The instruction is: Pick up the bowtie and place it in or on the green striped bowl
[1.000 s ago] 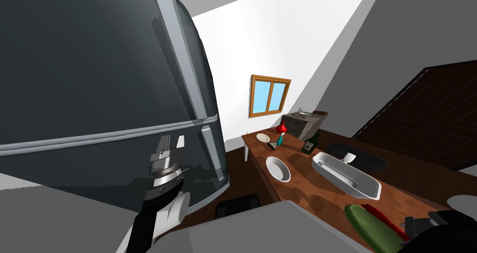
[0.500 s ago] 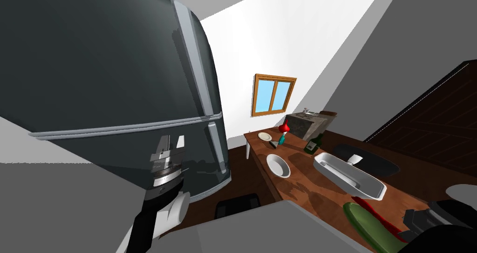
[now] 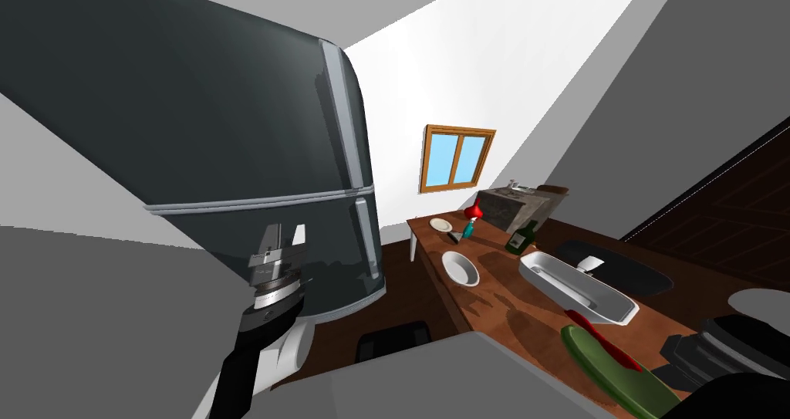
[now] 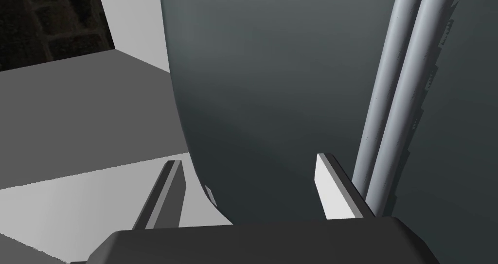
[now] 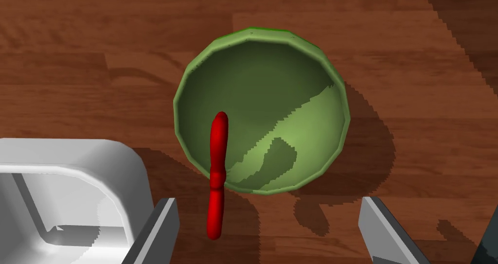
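Bowtie [image 5: 217,173] shows edge-on, a thin red strip crossing the green bowl [image 5: 292,130] rim. Can't tell if it touches the rim or sits above it. White oblong dish [image 5: 73,154] is cut by the frame edge, most of it out of frame. Right pincer [image 5: 268,202] fingers are cut off at the frame edge. Head view: bowl runs off the bottom edge, one side hidden behind my right forearm [image 3: 717,360]. Red-topped teal item [image 3: 470,220] at the far end of the desk [image 3: 509,306] is too small to name. Fridge [image 3: 193,144] is cut by the top and left edges.

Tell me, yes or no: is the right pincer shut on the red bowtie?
No, the right pincer stands open, clear of the red bowtie, which lies across the green bowl's rim.
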